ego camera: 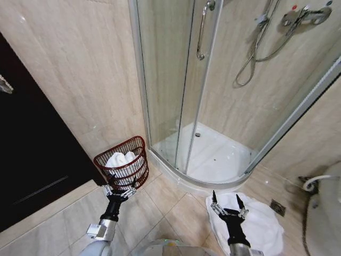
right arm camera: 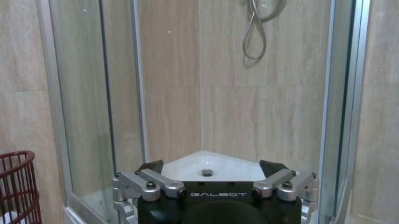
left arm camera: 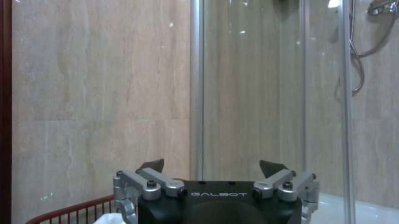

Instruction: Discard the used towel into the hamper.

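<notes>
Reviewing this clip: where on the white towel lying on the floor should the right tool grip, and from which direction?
Probably from straight above, pinching a raised fold near the towel's middle. It lies crumpled and low on the floor tiles, so there is no edge to slide under. The right tool hovers open over it; the left tool is by the hamper.

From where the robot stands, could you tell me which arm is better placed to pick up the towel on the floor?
Probably the right: its open gripper hangs over the floor towel, while the left gripper is by the hamper.
</notes>
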Controlling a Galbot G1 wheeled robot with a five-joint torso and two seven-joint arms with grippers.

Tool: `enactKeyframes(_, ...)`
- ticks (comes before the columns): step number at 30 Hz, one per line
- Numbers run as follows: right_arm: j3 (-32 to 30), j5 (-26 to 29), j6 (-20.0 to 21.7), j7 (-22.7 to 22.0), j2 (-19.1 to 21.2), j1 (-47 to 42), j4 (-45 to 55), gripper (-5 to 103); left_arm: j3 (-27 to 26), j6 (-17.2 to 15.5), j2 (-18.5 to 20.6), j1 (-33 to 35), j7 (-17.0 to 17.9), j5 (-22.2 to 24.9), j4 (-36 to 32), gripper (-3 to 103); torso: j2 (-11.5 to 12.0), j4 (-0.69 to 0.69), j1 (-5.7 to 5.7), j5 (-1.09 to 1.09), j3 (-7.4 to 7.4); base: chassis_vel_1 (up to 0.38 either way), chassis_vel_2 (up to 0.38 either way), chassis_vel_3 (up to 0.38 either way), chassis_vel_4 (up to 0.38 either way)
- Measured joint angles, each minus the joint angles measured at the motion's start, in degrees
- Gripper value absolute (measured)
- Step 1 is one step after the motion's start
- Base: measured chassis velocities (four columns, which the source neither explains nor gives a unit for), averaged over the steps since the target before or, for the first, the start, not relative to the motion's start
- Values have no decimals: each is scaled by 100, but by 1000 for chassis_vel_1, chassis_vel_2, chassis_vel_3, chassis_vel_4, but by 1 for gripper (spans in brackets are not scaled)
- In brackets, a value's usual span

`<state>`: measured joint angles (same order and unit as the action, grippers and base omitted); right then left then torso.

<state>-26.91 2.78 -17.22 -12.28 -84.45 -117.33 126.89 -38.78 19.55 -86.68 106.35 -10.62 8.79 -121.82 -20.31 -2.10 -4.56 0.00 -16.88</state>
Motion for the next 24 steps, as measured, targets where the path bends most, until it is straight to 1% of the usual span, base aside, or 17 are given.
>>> enactKeyframes(1, 1, -3, -1, 0, -4, -2, 0, 100, 1, 1, 2, 0, -2, 0, 0, 102, 0, 0, 0, 0, 0, 0, 0, 0, 0)
enactKeyframes(2, 4, -13, -5, -1, -14, -5, 0, 100, 3, 4, 4, -1, -5, 1, 0, 98, 0, 0, 0, 0, 0, -26, -54, 20, 27)
enactKeyframes(9, 33, -60, -42, -48, -36, -9, -17, 100, 1, 5, 30, -5, -11, 15, -2, 99, 0, 0, 0, 0, 0, -10, -42, 11, 39)
enactKeyframes(24, 91, -50, -24, -78, -25, 39, -74, 100, -21, 23, 36, 18, -16, 32, 0, 99, 0, 0, 0, 0, 0, 17, -91, -20, 103)
